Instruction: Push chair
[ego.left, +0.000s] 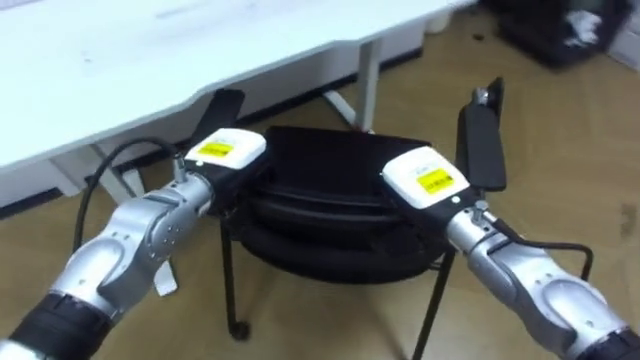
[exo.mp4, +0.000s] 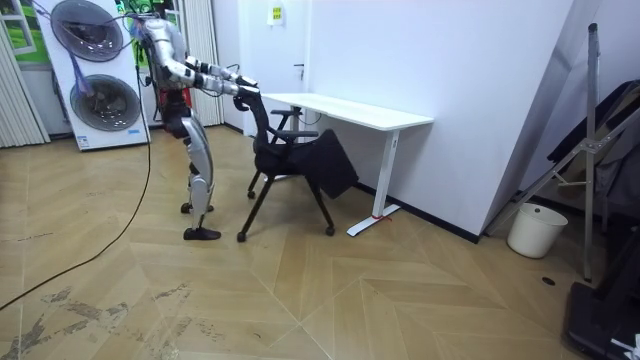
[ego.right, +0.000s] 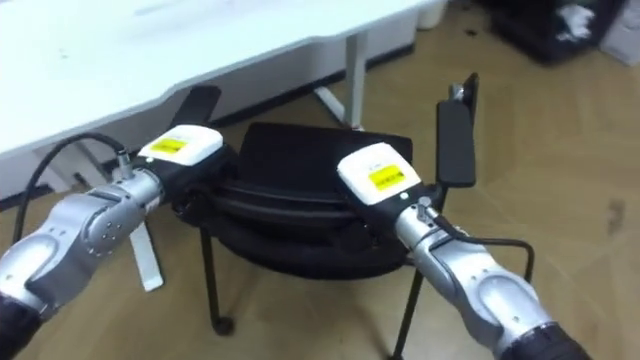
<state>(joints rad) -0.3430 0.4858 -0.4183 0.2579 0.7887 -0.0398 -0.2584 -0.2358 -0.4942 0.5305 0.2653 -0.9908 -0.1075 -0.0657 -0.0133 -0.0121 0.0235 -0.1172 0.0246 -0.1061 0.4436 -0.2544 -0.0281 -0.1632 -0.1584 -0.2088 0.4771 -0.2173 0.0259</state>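
Touching chair: left hand, right hand.

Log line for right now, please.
task: push chair | left hand: on backrest | right hand: on backrest | chair: at white desk | robot: standing behind chair

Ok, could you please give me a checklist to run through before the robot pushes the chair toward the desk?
1. Left hand on the top edge of the chair back: ok.
2. Right hand on the same edge, at the other side: ok.
3. How firmly either hand holds: cannot tell.
4. Chair faces the white desk, seat toward it: ok.
5. Armrests low enough to pass under the desk top: cannot tell.
6. Robot upright behind the chair, feet on the floor, in the room view: ok.
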